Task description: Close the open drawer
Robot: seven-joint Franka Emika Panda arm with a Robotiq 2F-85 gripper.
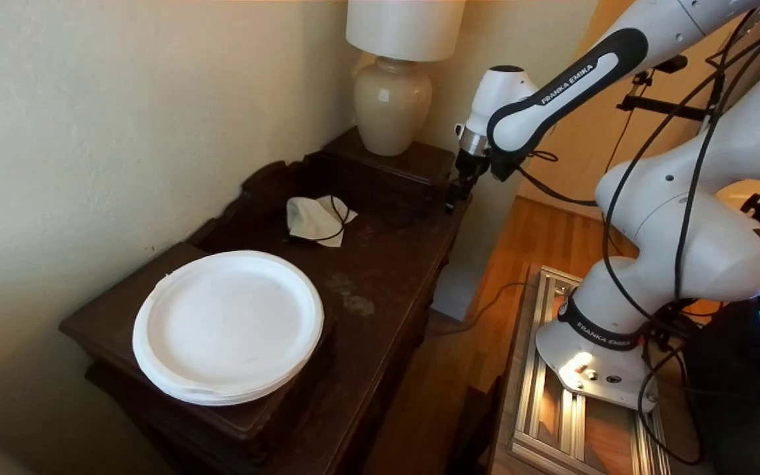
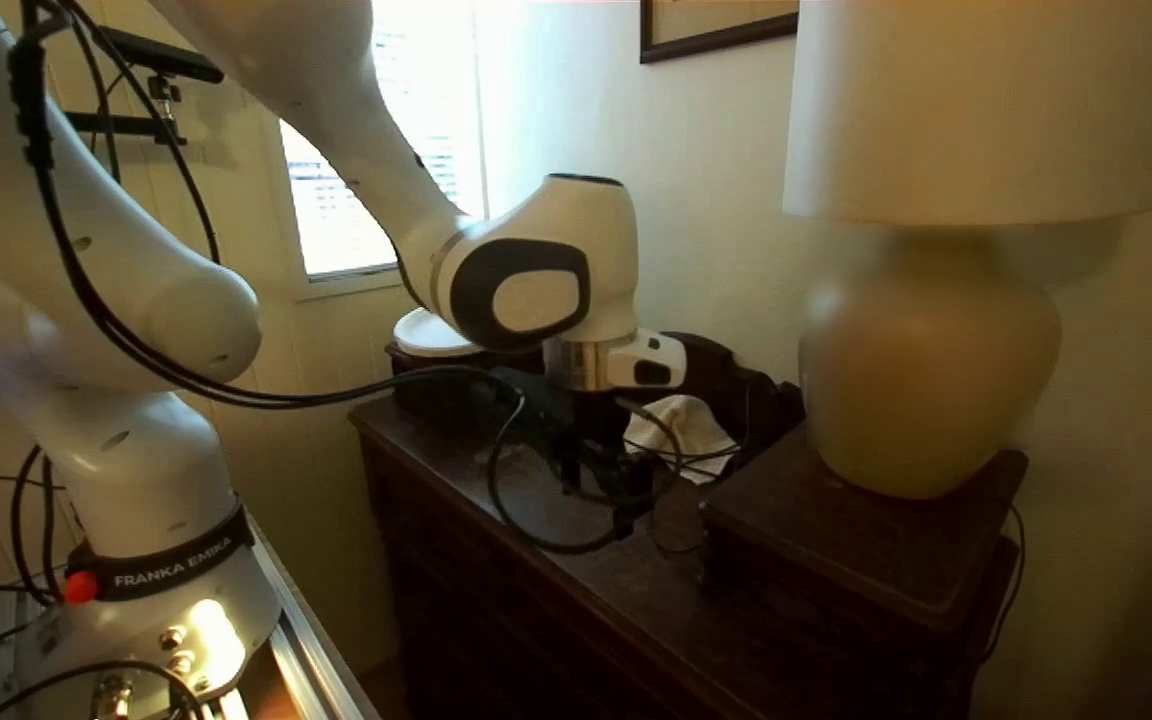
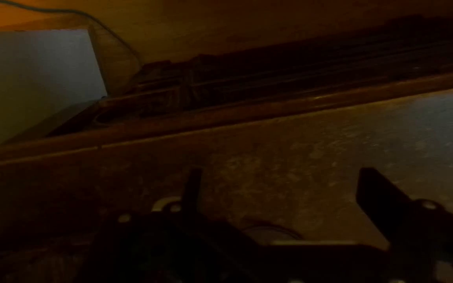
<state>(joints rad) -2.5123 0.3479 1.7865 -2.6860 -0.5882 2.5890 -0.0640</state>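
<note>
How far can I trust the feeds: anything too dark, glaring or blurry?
Wrist view: very dark and soft, the claw almost a silhouette. Both exterior views: bright glare on the arm's base, the dresser's front mostly lost in shadow. In an exterior view: the window largely washed out white.

Both exterior views are facing along the desk [image 1: 393,264] from opposite ends, sharing lamp [image 2: 926,380] and plate [image 1: 228,323]; the wrist view is closely overlooking one desk edge [image 3: 250,118].

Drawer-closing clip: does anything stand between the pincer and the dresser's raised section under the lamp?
Nothing bulky visibly blocks the pincer from the raised section. A black cable loops nearby in an exterior view; whether it crosses the gap is unclear. No open drawer can be made out.
</note>
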